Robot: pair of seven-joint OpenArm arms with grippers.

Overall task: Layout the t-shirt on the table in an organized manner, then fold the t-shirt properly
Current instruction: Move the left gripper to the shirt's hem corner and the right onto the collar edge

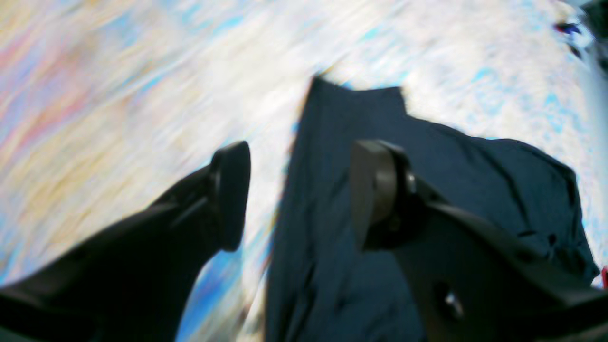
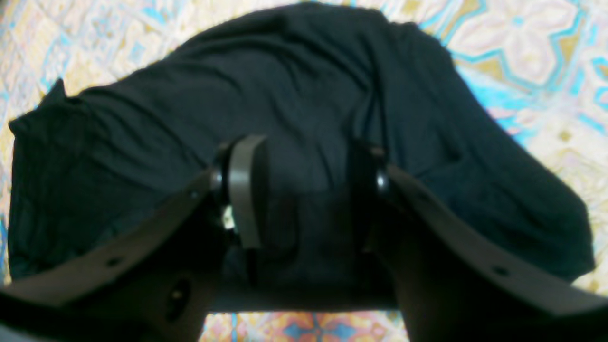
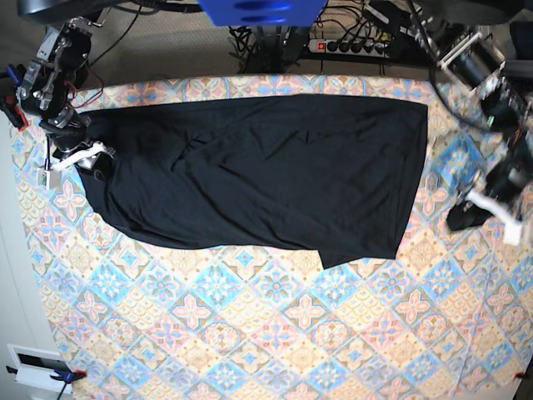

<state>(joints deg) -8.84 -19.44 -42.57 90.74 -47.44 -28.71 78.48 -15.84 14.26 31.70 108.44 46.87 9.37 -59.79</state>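
From my seat the shirt [image 3: 258, 171] runs lengthwise between arms: right gripper [image 2: 304, 190] open over its end, left gripper [image 1: 297, 190] open, empty, off the other edge.

This looks like a robotics lab or test bench rather than a home. A wide flat table [image 3: 250, 333] covered in a pastel tile-patterned cloth fills the base view, with two black robot arms mounted at its far corners. Behind it, a white power strip [image 3: 350, 46] with a red switch lies among tangled black cables [image 3: 258, 37] on a grey floor, beside a blue plastic mount [image 3: 262, 12] overhead.
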